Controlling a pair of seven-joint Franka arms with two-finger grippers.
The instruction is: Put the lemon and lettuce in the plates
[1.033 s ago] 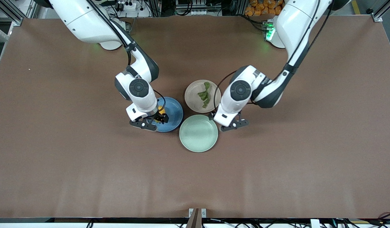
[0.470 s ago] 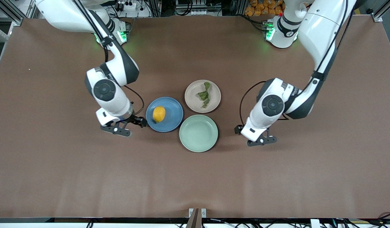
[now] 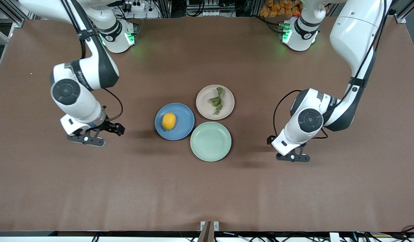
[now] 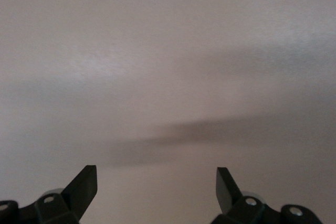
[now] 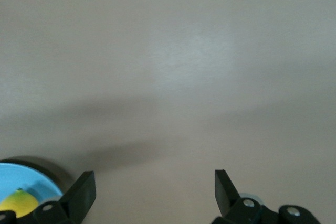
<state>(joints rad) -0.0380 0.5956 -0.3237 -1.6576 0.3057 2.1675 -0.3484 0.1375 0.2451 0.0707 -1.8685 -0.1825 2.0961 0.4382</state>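
The yellow-orange lemon lies in the blue plate. The dark green lettuce lies in the beige-pink plate, which sits beside the blue one, farther from the front camera. My right gripper hangs open and empty over bare table toward the right arm's end, well apart from the blue plate. In the right wrist view the gripper has the blue plate and lemon at the picture's corner. My left gripper hangs open and empty over bare table toward the left arm's end; its wrist view shows the gripper above tabletop only.
A pale mint-green plate, with nothing in it, touches the two other plates and lies nearest to the front camera. The brown table stretches wide on all sides of the three plates.
Both arms have swung outward from the plates, each toward its own end of the table. The right gripper has drawn off the blue plate, with the lemon lying there. Both grippers stay open.
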